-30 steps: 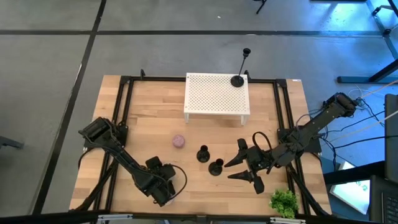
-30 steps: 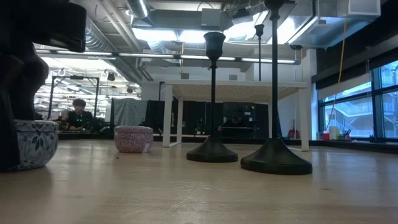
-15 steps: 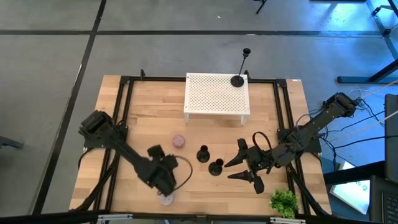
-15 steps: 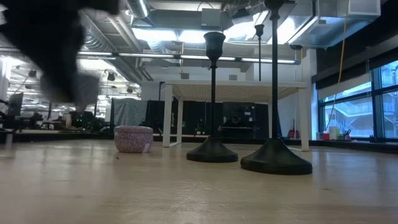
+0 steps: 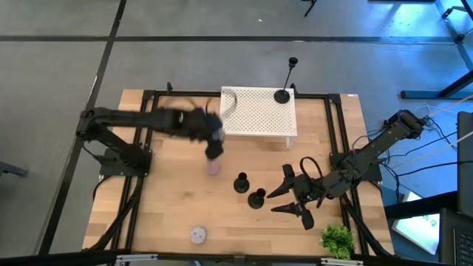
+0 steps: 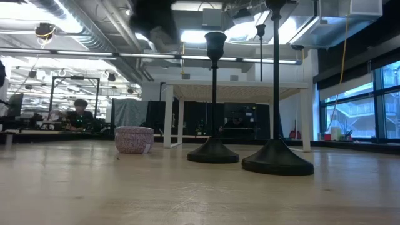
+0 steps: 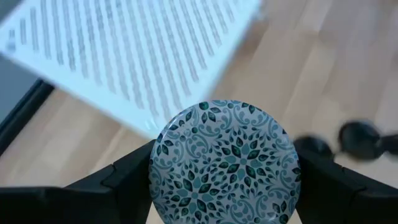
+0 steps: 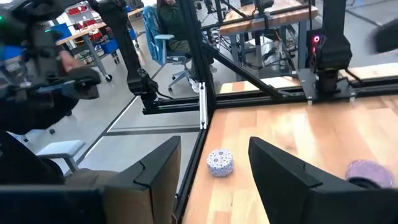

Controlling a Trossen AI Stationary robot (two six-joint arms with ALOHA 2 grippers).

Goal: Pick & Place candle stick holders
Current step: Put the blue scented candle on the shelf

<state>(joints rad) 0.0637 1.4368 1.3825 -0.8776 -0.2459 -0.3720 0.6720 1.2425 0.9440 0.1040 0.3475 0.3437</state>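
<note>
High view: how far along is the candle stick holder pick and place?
Looks done: one candle stick holder stands on a back corner of the white perforated stand. In hand: the left gripper holds a teal-patterned round tin beside the stand, not a holder. Left: two other candle stick holders stand on the table by the open, empty right gripper.

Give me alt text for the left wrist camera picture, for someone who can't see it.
The left gripper holds a round blue-and-white patterned tin between its dark fingers. Beyond it lie the white perforated stand and the wooden table, with two blurred dark candle stick holder bases off to one side.
</note>
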